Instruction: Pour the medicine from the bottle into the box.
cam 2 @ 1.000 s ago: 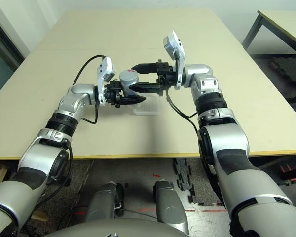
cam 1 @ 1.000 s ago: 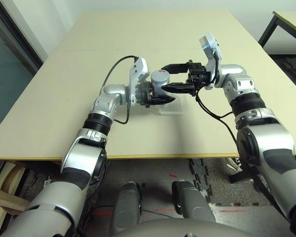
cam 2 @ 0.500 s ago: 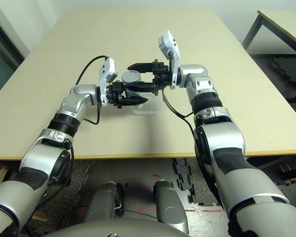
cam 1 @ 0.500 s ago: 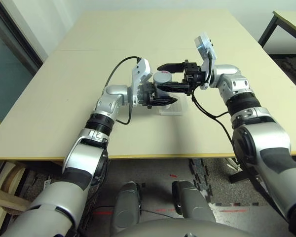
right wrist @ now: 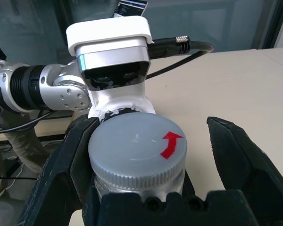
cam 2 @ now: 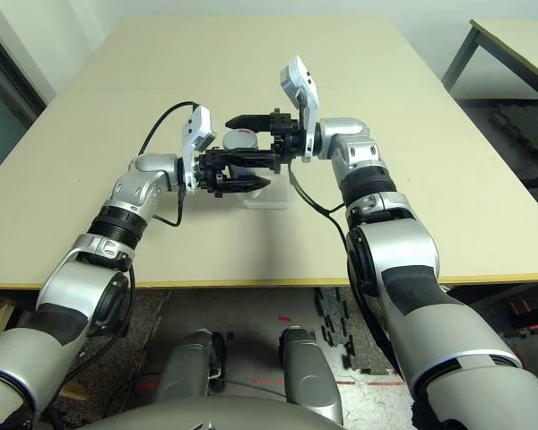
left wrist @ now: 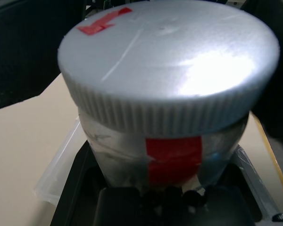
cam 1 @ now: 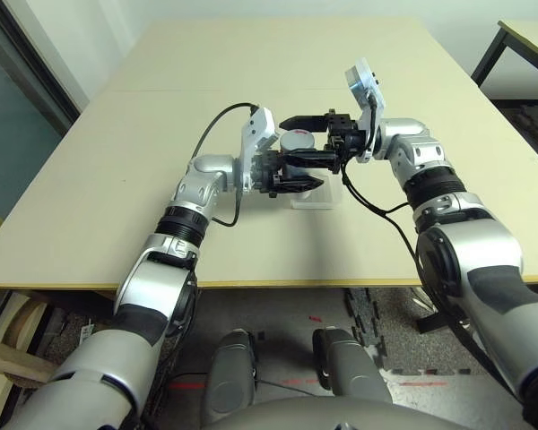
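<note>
Your left tool (cam 1: 298, 182) clamps bottle (cam 1: 293, 143) at frame centre, cap on; right tool (cam 1: 303, 140) spread around cap (right wrist: 137, 149), above box (cam 1: 311, 197).

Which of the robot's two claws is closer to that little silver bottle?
Left. The left gripper is shut on the bottle, holding its body. The right gripper has open jaws around the cap, one side apart.

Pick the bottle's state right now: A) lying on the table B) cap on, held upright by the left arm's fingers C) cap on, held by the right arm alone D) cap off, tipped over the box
B: the ribbed grey cap sits on the bottle, upright in the left gripper above the box; the right gripper has open fingers straddling the cap.
</note>
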